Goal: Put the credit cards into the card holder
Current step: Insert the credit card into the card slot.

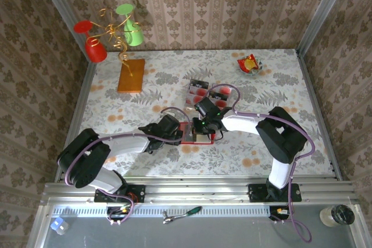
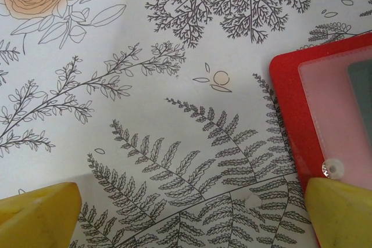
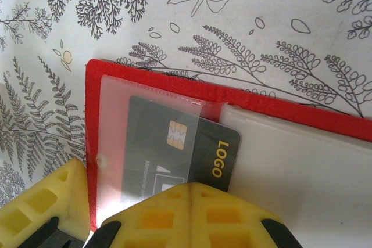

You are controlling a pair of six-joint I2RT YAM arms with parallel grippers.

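The right fingers [image 3: 232, 216] are closed tight together, their yellow tips pressed on the near edge of a dark credit card [image 3: 163, 143] with a gold chip and yellow lettering. That card sits partly under a clear pocket of the flat red card holder [image 3: 145, 81], its lettered end poking out. The left fingers [image 2: 40, 213] stand wide apart, one at the holder's red border, the other over bare fern-printed worktop [image 2: 145, 114]. More pale cards [image 1: 197, 91] lie just beyond the holder.

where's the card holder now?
Top view: card holder lies open, front-centre of the table, between left end effector and right end effector, just robot-side of the credit cards.
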